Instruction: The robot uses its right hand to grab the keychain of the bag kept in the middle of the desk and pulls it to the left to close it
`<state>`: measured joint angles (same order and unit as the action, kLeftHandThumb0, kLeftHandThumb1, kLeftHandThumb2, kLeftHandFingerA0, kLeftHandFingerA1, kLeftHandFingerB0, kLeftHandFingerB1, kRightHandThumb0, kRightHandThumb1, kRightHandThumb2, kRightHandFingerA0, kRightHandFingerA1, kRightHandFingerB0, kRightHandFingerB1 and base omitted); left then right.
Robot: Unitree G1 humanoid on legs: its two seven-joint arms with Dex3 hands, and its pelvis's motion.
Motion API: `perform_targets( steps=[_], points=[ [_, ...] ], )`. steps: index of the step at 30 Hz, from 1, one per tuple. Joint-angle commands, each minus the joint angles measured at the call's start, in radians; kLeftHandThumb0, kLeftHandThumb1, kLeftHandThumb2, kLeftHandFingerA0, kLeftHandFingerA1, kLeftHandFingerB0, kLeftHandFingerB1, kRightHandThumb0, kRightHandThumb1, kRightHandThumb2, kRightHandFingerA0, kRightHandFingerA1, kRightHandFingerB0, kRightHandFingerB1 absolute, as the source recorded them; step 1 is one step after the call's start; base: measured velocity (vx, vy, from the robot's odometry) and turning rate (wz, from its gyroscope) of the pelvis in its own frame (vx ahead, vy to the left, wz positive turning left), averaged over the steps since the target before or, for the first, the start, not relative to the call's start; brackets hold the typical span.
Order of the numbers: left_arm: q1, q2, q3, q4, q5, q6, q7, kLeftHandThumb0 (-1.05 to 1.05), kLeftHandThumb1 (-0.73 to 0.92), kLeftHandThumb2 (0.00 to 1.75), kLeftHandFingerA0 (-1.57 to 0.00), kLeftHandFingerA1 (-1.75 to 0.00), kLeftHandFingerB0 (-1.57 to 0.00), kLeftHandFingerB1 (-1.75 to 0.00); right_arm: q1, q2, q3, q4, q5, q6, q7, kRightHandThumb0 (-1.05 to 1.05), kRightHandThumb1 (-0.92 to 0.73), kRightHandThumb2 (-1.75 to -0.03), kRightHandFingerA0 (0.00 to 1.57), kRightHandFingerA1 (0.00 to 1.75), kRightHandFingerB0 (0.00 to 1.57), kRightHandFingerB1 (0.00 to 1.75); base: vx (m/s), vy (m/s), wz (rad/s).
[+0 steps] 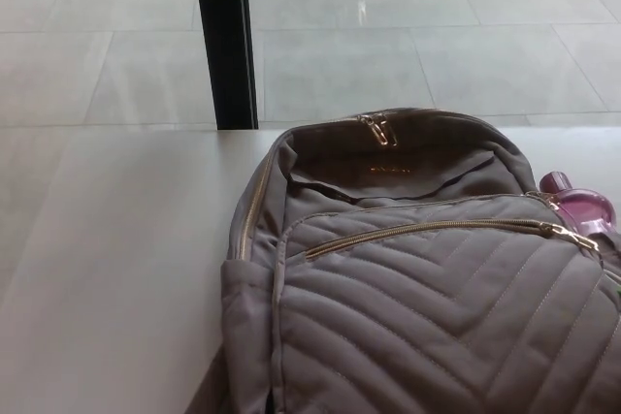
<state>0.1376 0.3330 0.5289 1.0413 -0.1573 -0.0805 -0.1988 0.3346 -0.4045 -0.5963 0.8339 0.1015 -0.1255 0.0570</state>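
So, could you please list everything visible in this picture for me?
Quilted fabric backpack: one, grey-brown, on the desk, centre to right.
Front zipper: one, gold, across the backpack's front pocket, pull at right end.
Top zipper pulls: apparently two, gold, at the backpack's top edge.
Translucent bottle: one, pink, against the backpack's right side.
Desk: one, white, under the backpack.
Upright post: one, black, beyond the desk.
Tiled floor: pale grey, background.
Robot's hands: none in view.

The robot's left hand and right hand are both not in view — no arm or forearm enters from either side of the frame, so its colours, shapes, cables, screws and markings cannot be told here.
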Motion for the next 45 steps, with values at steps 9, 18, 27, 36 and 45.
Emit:
perform_targets(
  steps=[9,18,27,36,45],
  points=[
    [-0.042,0.061,0.147,0.044,-0.169,-0.006,-0.151,-1.05,0.35,0.72,-0.93,-1.35,-0.6,-1.45,-0.264,-0.262,-0.349,-0.135,0.376,0.241,0.148,-0.7,-0.53,-0.85,0.08,0.45,0.03,0.22,0.0,0.0,0.0],
    [-0.058,0.06,0.076,-0.016,-0.124,-0.09,-0.271,-1.05,0.39,0.6,-1.05,-1.06,-0.9,-1.05,-0.29,-0.172,-0.068,-0.773,0.354,0.272,0.239,-0.64,-0.45,-0.77,0.26,0.45,0.18,0.39,0.0,0.0,0.0],
    [-0.067,0.052,0.073,-0.009,-0.135,-0.07,-0.29,-1.05,0.36,0.6,-1.15,-1.0,-0.99,-0.99,-0.152,-0.196,0.173,-0.982,0.193,0.087,0.396,-0.55,-0.58,-0.58,0.22,0.38,0.18,0.28,0.0,0.0,0.0],
    [-0.058,0.057,0.074,-0.001,-0.142,-0.077,-0.308,-1.05,0.38,0.58,-1.09,-1.03,-0.9,-1.05,-0.033,-0.223,0.221,-1.003,0.175,0.096,0.431,-0.58,-0.58,-0.57,0.37,0.45,0.29,0.3,0.0,0.0,0.0],
    [-0.068,0.062,0.073,0.016,-0.151,-0.092,-0.332,-1.05,0.38,0.58,-1.08,-1.03,-0.97,-0.99,0.016,-0.254,0.256,-0.981,0.102,0.031,0.441,-0.6,-0.59,-0.58,0.51,0.49,0.34,0.32,0.0,0.0,0.0]
  ],
)
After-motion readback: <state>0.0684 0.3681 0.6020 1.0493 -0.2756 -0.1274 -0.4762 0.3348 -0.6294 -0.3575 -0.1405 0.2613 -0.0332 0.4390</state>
